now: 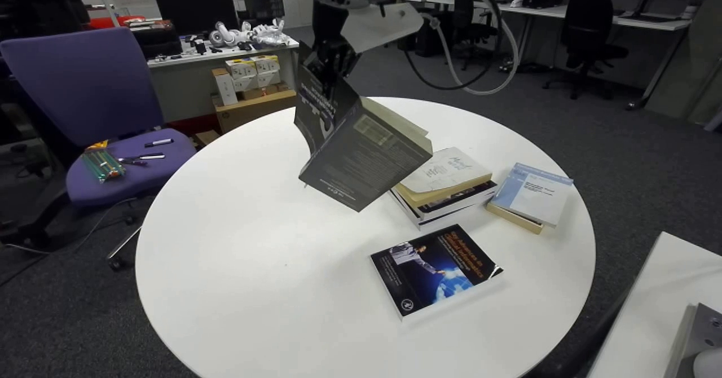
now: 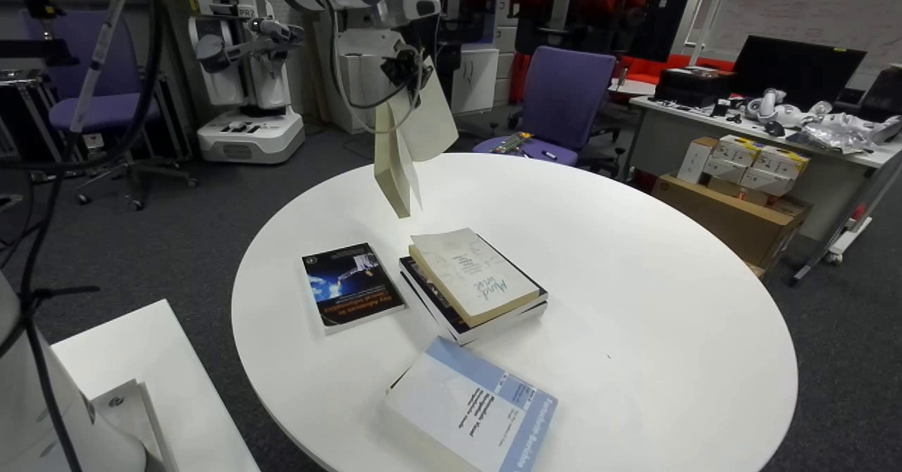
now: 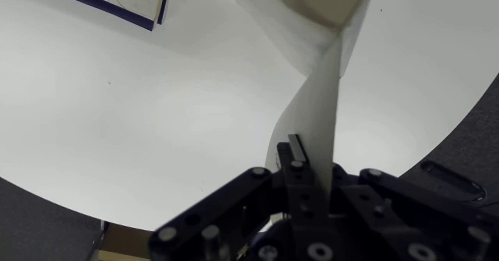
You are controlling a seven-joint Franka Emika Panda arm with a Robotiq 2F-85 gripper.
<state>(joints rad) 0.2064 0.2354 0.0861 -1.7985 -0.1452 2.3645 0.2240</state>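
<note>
Dark book hanging open, whole weight on one cover

So the dark book [image 1: 364, 158] is being held up over the round white table [image 1: 242, 242], tilted, with its pages drooping. The hand [image 3: 315, 156] is clamped on the front cover [image 1: 313, 104]. As a judgement, this reads as the holding-up stage, with the book not set down. For the next move, a firm squeeze and slow travel seem to be called for: everything is hung from one bendy cover, and the pages could get snagged on the stack of books [image 1: 443, 177] near its right side. Nearer, a black paperback [image 1: 437, 268] is laid flat, and farther right a blue-and-white book [image 1: 533, 192].

Now the views. In an exterior view the printed back cover [image 1: 344, 166] and its barcode are shown. In an exterior view the pale page block [image 2: 387, 155] and a hanging leaf [image 2: 414, 179] are revealed, plus a white robot [image 2: 243, 81] parked far left. The pinch is best caught in the wrist view: one finger pad [image 3: 297, 149] is seen along the cover, the opposite one being mostly hidden. The lowest corner is clear of the table.
</note>
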